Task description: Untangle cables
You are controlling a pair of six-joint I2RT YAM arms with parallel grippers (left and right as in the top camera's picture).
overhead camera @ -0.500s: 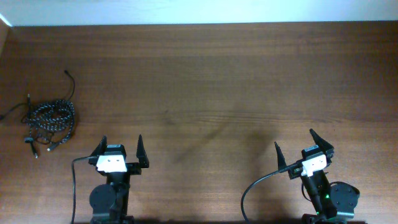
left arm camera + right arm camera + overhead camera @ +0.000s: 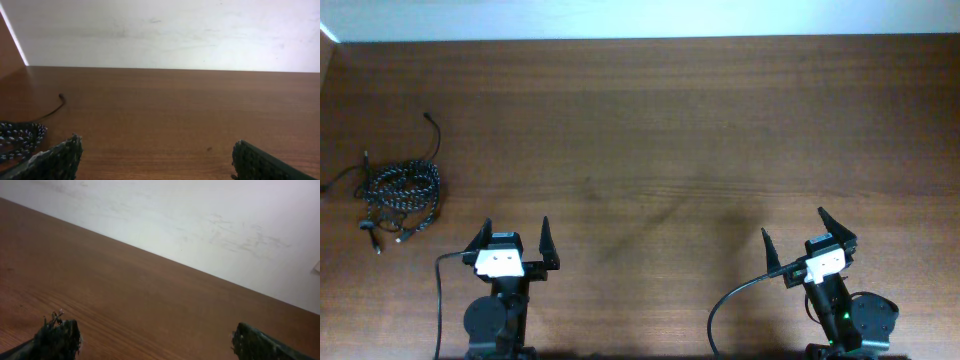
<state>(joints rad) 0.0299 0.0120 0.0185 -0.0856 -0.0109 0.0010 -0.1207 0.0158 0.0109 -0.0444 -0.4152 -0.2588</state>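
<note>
The two cables lie tangled in one bundle at the table's left edge. The braided black-and-white speckled cable (image 2: 408, 188) is coiled there, and its edge shows at the lower left of the left wrist view (image 2: 17, 141). The thin plain black cable (image 2: 432, 128) runs through the coil, one plug end reaching toward the back; it also shows in the left wrist view (image 2: 56, 106). My left gripper (image 2: 515, 233) is open and empty, to the right of and nearer than the bundle. My right gripper (image 2: 792, 224) is open and empty at the front right.
The brown wooden table (image 2: 670, 130) ends at a white wall along the back (image 2: 165, 30). Thicker black leads (image 2: 730, 300) run from each arm base at the front, one by the left arm (image 2: 440, 290) and one by the right arm.
</note>
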